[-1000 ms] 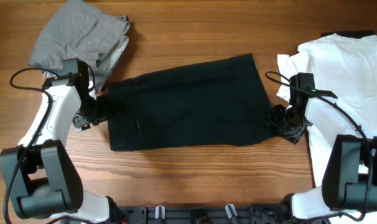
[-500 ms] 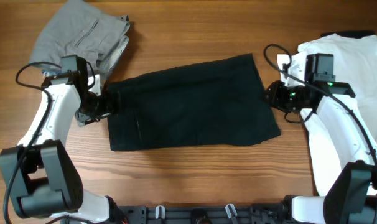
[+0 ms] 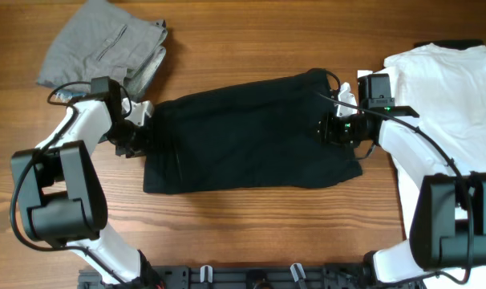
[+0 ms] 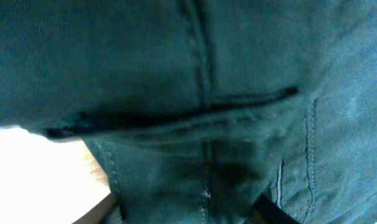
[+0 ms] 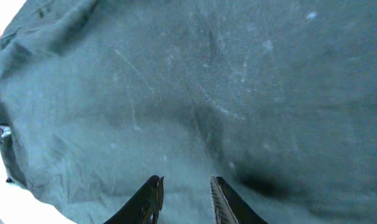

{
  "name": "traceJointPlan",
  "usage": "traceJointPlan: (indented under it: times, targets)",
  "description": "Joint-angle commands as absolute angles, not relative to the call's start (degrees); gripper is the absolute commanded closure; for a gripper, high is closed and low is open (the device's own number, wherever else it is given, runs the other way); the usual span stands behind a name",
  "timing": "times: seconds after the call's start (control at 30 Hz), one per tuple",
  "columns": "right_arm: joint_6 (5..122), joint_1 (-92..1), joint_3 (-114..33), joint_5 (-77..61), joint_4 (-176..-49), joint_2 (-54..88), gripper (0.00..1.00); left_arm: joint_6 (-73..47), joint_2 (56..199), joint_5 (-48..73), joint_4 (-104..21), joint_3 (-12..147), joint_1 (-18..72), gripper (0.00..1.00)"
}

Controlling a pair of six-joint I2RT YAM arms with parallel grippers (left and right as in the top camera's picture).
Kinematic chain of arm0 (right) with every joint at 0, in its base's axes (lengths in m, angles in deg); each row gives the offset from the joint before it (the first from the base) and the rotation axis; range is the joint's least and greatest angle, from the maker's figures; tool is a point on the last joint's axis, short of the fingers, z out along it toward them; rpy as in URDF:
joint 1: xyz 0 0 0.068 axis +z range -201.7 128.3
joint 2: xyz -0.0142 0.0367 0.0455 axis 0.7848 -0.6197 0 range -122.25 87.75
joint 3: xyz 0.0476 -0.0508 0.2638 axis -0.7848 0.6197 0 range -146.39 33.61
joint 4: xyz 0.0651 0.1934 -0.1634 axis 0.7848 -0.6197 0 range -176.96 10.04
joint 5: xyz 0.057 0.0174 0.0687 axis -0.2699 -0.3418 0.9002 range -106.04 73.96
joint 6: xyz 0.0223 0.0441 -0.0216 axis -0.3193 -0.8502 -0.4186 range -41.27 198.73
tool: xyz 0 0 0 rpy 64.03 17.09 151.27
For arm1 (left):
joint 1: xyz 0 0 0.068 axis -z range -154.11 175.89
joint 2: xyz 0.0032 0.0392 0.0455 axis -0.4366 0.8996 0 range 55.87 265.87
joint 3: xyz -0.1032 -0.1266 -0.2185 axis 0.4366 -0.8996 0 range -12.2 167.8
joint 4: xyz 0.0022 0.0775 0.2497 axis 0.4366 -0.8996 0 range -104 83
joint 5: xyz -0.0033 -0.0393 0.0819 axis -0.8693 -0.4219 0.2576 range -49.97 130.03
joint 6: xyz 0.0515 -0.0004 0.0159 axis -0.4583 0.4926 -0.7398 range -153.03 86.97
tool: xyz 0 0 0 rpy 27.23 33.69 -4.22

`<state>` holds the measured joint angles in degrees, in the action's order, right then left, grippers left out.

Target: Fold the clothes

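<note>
Table: bare wood along the near edge.
Dark garment: lies flat across the middle of the table, its long side running left to right. It is already folded lengthwise.
Left gripper: sits at the garment's left edge, a little farther and more to the right than a second ago. Its camera shows mostly dark cloth and a pocket seam; the fingers are apart, though I cannot tell whether they are moving.
Right gripper: a second ago it was at the near right corner. Now it is farther up and in over the right edge, fingers apart, nothing between them.
Meaning: both arms have closed in on opposite ends. This is probably the approach to another grasp.
White shirt: far right, untouched.
Gray garment: far left, crumpled, waiting its turn.
</note>
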<state>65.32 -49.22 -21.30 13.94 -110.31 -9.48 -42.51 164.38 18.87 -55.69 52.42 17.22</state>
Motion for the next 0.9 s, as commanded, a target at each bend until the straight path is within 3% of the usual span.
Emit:
traceJointPlan:
  times: [0.0,0.07,0.1,0.2,0.37,0.5,0.6,0.7,0.87]
  targets:
    - [63.14,-48.98,-21.06,12.87,-109.76,-11.53,0.71,-45.08,166.70,14.28,-54.20,52.53,17.05,0.55]
    - [63.11,-48.98,-21.06,12.87,-109.74,-11.92,0.71,-45.08,167.90,13.03,-53.17,52.53,17.05,0.57]
    - [63.11,-48.98,-21.06,12.87,-109.72,-11.92,0.71,-45.06,168.47,12.11,-53.09,52.53,17.05,0.64]
    - [63.14,-48.98,-21.06,12.87,-109.74,-11.92,0.73,-45.02,168.29,11.52,-54.88,52.64,17.03,0.96]
    - [63.81,-49.05,-21.06,12.80,-108.80,-11.88,0.72,-43.18,165.87,15.02,-67.95,59.87,15.80,0.96]
    - [63.64,-50.60,-22.13,12.65,-106.22,-11.88,0.72,-42.64,164.18,21.47,-88.84,81.47,15.67,0.96]
    - [63.60,-51.96,-22.85,12.63,-106.11,-11.88,0.71,-40.43,164.18,21.47,-95.71,94.08,17.53,0.96]
    - [63.64,-54.25,-22.94,12.58,-105.94,-11.88,0.64,-36.34,164.18,19.24,-96.62,102.25,23.67,0.96]
    - [63.70,-56.20,-22.94,12.63,-106.37,-11.90,0.64,-35.07,164.71,15.02,-91.23,101.95,33.24,0.96]
